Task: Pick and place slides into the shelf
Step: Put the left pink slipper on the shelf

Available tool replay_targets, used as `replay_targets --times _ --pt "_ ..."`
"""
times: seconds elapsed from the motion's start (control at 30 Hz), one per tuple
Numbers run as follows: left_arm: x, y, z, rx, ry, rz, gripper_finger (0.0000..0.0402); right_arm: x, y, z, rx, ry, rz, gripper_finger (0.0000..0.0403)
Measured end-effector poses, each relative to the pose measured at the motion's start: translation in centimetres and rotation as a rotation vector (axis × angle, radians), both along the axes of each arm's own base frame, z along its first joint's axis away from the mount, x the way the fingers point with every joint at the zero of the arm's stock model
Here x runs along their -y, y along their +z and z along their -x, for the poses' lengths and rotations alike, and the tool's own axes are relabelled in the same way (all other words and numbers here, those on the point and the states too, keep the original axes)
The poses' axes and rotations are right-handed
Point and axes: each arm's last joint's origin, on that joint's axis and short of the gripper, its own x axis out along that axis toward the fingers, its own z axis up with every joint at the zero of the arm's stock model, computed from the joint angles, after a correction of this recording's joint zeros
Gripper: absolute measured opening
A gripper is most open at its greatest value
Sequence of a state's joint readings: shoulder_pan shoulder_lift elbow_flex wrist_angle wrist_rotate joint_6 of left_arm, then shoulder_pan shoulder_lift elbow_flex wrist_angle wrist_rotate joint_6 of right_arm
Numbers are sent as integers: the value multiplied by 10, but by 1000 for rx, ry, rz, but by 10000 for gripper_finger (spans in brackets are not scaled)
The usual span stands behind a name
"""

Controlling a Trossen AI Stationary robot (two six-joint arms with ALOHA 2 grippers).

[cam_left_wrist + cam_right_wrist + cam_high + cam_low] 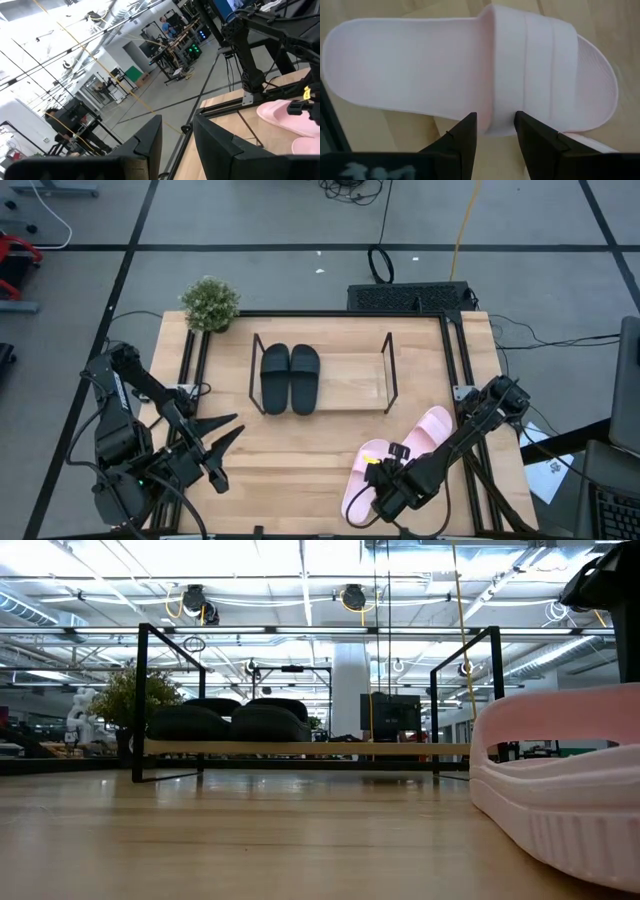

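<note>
Two black slides (290, 377) lie side by side on the left half of the shelf (388, 370), a black rod rack at the table's middle. Two pink slides lie at the near right: one (428, 430) farther off, one (357, 485) near the edge. My right gripper (380, 480) hangs over the nearer pink slide (470, 65), open, its fingers on either side of the strap's side (496, 117). My left gripper (228, 435) is open above the near left of the table. In the low view the pink slide (560, 800) fills the right. My right gripper comes at the pink slide from above, its fingers (465, 137) standing on either side of the strap's side (496, 117), where it joins the sole. Whether they touch the strap I cannot tell. The slide lies flat on the table.
A small potted plant (210, 303) stands at the table's far left corner. The shelf's right half (350, 380) holds nothing. Bare wood lies between the shelf and the near edge (290, 470). The shelf's upright rods (142, 700) rise on both sides.
</note>
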State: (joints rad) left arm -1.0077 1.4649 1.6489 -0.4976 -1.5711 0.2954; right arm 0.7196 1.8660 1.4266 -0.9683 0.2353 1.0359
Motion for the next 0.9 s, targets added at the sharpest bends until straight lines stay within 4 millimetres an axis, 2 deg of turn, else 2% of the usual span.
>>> replay_targets --times 0.4,0.67,0.9 --pt "0 0 0 5 0 8 118 5 -1 2 -28 -81 17 128" --pt "0 0 0 4 0 7 118 9 -1 1 27 -165 74 126" --pt "0 0 0 3 0 5 118 12 -1 -3 30 -172 69 94"
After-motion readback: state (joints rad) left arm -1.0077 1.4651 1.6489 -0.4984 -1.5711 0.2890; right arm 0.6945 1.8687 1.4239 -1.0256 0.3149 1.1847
